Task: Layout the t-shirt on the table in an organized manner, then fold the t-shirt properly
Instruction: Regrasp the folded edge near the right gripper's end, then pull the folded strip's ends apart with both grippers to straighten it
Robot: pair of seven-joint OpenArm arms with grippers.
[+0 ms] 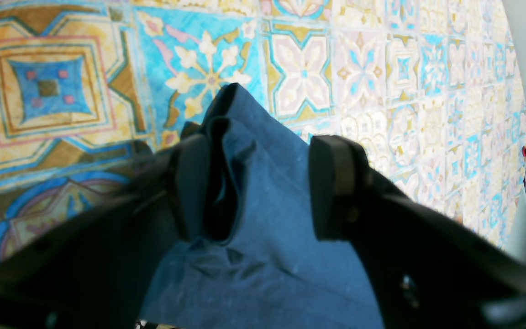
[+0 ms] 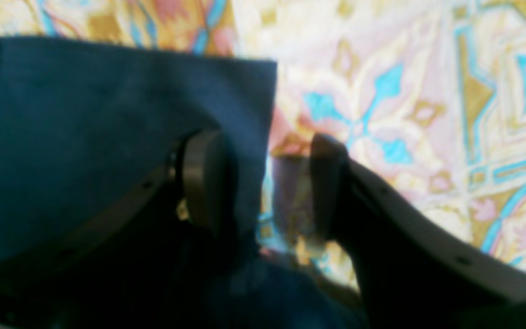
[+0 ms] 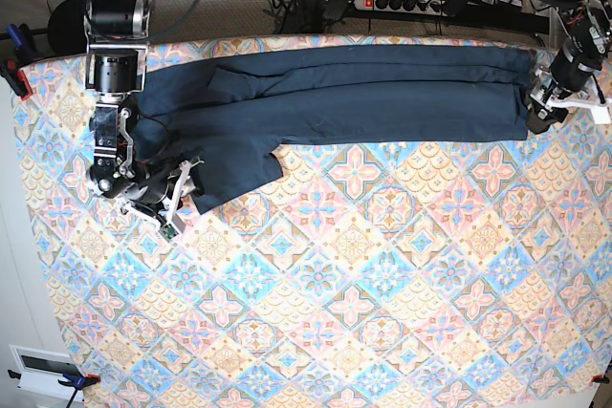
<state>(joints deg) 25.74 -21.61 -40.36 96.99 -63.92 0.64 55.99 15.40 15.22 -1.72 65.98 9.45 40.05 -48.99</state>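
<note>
T-shirt (image 3: 335, 93) lies stretched along the table's (image 3: 363, 332) far edge.

The worktop (image 3: 382, 312) lies bare of objects over its whole near and middle stretch, so a hand could cross it there unhindered. Along the far edge the t-shirt (image 3: 363, 93) spreads from side to side. The right hand (image 3: 177, 200) and left hand (image 3: 543, 107) occupy its two ends.
</note>
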